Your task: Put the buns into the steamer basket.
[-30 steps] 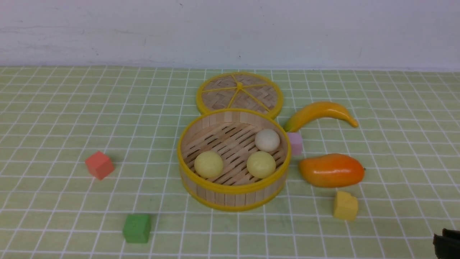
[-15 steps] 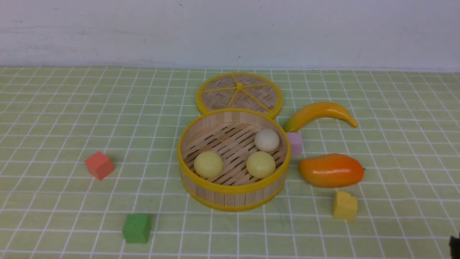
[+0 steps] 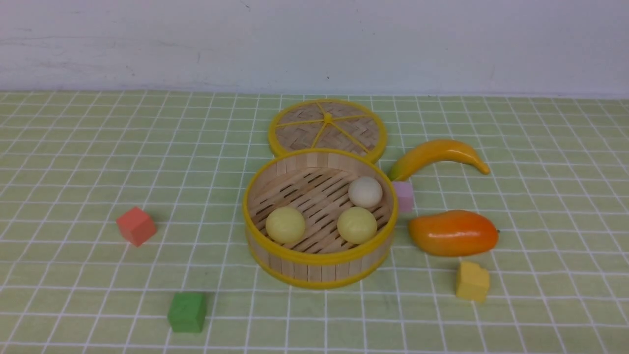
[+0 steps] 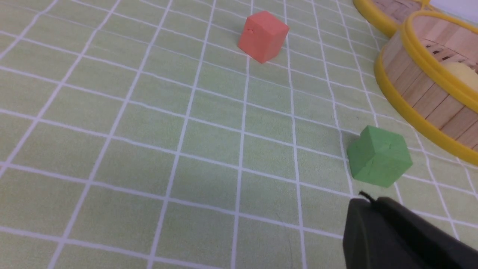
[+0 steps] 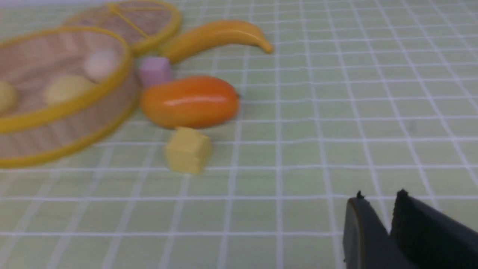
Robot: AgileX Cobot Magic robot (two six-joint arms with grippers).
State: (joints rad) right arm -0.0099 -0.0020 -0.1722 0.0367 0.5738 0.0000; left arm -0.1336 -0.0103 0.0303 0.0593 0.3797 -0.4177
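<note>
No writing shows; three smooth buns (image 3: 357,225), two pale yellow, one off-white, lie in the slatted basket (image 3: 319,260); left gripper (image 4: 368,201) closed and empty, right gripper (image 5: 379,203) slightly parted, empty.

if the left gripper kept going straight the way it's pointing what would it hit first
Most likely the green cube, which lies on the cloth just ahead of the left gripper tips. The basket sits farther on. Depth is hard to judge, so it might pass just above the cube.
</note>
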